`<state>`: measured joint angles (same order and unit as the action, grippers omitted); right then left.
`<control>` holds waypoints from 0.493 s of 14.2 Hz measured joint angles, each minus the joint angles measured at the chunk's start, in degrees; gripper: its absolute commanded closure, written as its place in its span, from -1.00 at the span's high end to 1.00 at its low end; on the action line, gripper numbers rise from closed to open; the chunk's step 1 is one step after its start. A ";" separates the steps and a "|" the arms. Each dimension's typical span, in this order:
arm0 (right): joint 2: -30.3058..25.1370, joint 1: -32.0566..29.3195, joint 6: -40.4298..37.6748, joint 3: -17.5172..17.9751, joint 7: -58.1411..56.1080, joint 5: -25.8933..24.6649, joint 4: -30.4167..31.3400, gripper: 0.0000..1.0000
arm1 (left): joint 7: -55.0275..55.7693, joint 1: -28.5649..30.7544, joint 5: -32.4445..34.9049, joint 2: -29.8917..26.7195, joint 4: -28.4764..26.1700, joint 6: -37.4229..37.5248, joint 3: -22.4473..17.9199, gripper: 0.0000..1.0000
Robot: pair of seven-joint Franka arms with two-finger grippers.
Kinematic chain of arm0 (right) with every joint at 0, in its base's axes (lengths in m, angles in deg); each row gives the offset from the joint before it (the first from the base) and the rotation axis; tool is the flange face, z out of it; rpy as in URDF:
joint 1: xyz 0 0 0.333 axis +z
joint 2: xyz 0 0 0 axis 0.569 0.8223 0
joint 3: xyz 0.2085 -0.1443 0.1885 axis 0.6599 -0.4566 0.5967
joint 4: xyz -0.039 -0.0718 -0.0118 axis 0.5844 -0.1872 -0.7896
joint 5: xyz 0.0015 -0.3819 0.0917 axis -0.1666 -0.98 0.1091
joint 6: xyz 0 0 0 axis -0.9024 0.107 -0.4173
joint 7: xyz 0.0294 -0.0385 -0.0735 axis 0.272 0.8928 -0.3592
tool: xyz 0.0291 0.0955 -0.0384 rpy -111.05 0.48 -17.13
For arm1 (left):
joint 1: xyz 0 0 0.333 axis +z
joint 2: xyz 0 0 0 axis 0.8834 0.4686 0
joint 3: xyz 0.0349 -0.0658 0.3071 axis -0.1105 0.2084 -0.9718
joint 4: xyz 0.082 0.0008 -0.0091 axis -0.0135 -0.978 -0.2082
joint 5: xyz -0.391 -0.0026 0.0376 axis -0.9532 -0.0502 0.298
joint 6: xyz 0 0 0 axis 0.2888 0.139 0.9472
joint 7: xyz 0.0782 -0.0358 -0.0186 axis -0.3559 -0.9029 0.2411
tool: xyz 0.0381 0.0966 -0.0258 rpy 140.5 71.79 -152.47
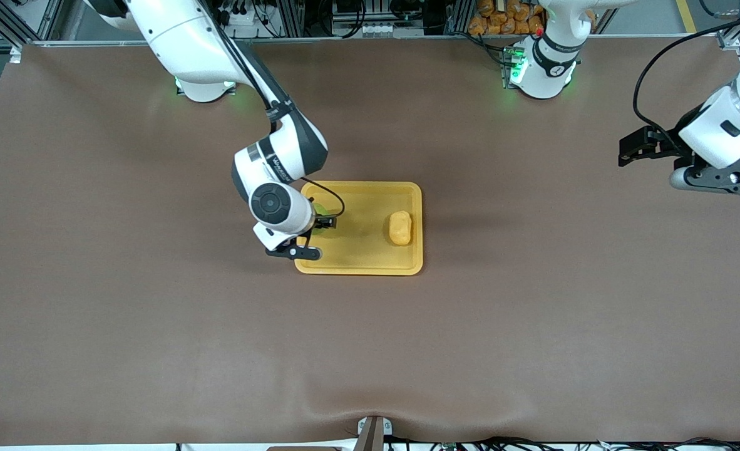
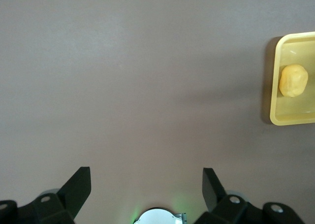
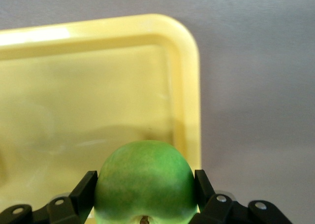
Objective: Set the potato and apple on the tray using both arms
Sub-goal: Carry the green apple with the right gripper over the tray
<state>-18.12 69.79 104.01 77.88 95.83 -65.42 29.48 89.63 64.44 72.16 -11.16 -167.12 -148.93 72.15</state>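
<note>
Front view shows half my job done: the potato (image 1: 400, 227) lies on the tray (image 1: 370, 263), resting near the rim at the left arm's end. The apple (image 3: 144, 182) is the part left. My right wrist view shows it clamped between the fingers (image 3: 84, 193) of my right tool (image 3: 144, 194), the jaws closed against its green sides, with the tray floor just below and the tray's rounded corner close by. From the front, that right tool (image 1: 317, 223) sits over the tray's end toward the right arm, and only a sliver of green shows past the wrist. I cannot tell whether the apple already touches the tray floor or hangs just above it.

My left tool (image 1: 638, 149) waits over the bare surface (image 1: 533, 326) toward the left arm's end, well apart from the tray. Its wrist view shows its jaws spread wide with nothing between them.

By my reckoning, what remains is to lower the apple if needed, let it go, and lift clear without nudging it.
</note>
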 measured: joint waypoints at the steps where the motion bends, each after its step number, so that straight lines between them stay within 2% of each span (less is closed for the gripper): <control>1: 0.67 0.42 0.88 0.01 0.29 0.00 -0.14 -1.00 | 0.00 -0.01 0.00 -0.02 0.00 0.06 0.08 1.00; 3: 1.72 0.78 1.54 0.01 0.44 0.00 -0.33 -1.00 | 0.00 -0.03 0.00 -0.05 0.00 0.47 0.14 1.00; 4: 2.02 0.78 1.62 -0.01 0.50 0.00 -0.35 -0.91 | 0.00 -0.13 0.00 -0.11 0.01 0.69 0.18 1.00; 5: 2.25 0.78 1.67 -0.04 0.57 0.00 -0.39 -0.51 | 0.00 -0.24 0.00 -0.25 0.00 0.82 0.20 1.00; 6: 2.47 0.78 1.92 -0.05 0.62 0.00 -0.44 0.36 | 0.00 -0.33 0.00 -0.47 0.00 0.91 0.19 1.00; 7: 2.60 0.78 2.08 -0.05 0.83 0.01 -0.50 0.99 | 0.00 -0.44 0.00 -0.79 -0.03 0.99 0.18 1.00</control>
<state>-15.52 70.57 106.09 77.82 96.65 -65.40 28.99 89.62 64.00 72.16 -11.96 -167.15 -147.94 72.33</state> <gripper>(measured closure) 0.159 0.000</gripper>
